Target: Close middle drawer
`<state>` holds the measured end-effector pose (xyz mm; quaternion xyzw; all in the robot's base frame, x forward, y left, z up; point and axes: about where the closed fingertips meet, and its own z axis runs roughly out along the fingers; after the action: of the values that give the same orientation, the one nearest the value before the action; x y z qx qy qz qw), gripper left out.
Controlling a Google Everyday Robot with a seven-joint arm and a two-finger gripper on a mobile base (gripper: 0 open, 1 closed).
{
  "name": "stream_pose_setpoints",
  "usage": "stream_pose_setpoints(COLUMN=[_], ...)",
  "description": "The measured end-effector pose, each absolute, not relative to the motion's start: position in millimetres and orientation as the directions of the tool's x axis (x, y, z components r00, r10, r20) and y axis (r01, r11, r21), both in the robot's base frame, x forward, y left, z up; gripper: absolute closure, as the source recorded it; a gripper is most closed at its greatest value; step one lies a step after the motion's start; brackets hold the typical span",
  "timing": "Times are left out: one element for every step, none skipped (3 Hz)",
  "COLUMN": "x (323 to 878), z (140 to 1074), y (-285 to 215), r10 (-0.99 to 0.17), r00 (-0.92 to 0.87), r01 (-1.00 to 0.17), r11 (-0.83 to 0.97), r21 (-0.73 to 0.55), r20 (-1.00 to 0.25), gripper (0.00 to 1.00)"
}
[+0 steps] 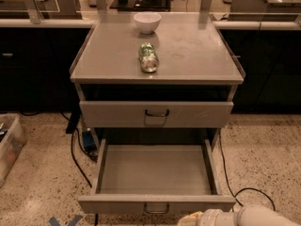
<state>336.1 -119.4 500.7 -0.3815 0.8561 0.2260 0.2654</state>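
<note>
The middle drawer (156,173) is a grey metal tray pulled far out of the cabinet, and it is empty. Its low front panel (117,204) faces me and has a small dark loop handle (156,209) at its centre. My gripper (190,219) shows only as a pale tip at the bottom edge, just below and right of the handle, close in front of the panel. The white arm (256,216) runs off to the bottom right behind it.
Above it, another grey drawer (113,114) with a loop handle sits slightly out. On the cabinet top (197,51) lie a green can (148,57) on its side and a white bowl (147,22). Black cables (77,161) trail on the speckled floor. A plastic bin (8,145) stands at the left.
</note>
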Motion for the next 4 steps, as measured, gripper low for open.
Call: stream_pose_setpoints(x=[338, 338, 335, 346], z=[470, 469, 462, 441], y=[-97, -97, -100, -93], r10=[-0.524, -0.522, -0.518, -0.494], r00=[-0.548, -0.549, -0.568, -0.588], r01=[-0.806, -0.805, -0.789, -0.762], r11=[0.540, 0.540, 0.564, 0.604], r21=[0.242, 0.245, 0.244, 0.234], r20=[-0.653, -0.653, -0.640, -0.641], gripper=[1.00, 1.00, 1.00, 1.00])
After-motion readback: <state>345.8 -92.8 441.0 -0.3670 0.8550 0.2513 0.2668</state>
